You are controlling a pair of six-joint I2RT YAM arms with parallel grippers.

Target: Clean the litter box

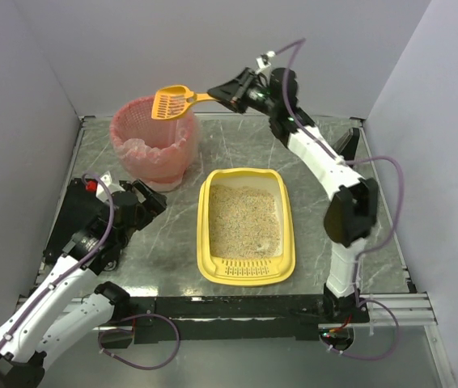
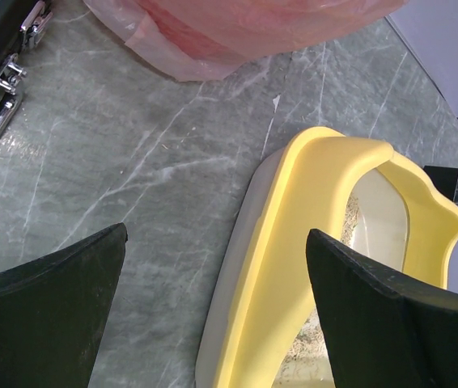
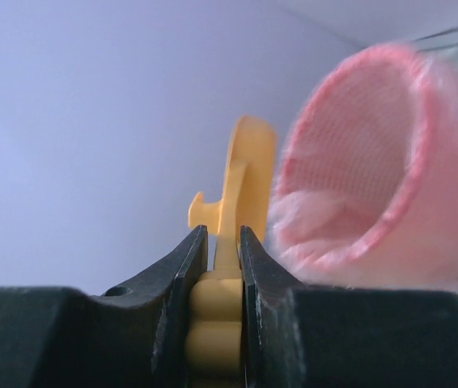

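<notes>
Your left hand (image 1: 144, 202) sits lowest and closest to the arm bases, jaws spread wide with nothing between them. It is just left of the litter box (image 1: 245, 272), whose yellow far-left corner shows between its fingers in the wrist view. Behind it stands the pink-lined basket (image 1: 152, 153). The litter box lies mid-surface (image 1: 172, 242), its long axis running from the arm bases toward the back wall, with the slotted lip at the near end. Your right hand (image 1: 222, 93) is raised at the back, clamped tight on the handle of the orange scoop (image 1: 172, 103), whose head points left over the basket's rim. From that hand the box lies below, toward you, so the left hand is nearer.
</notes>
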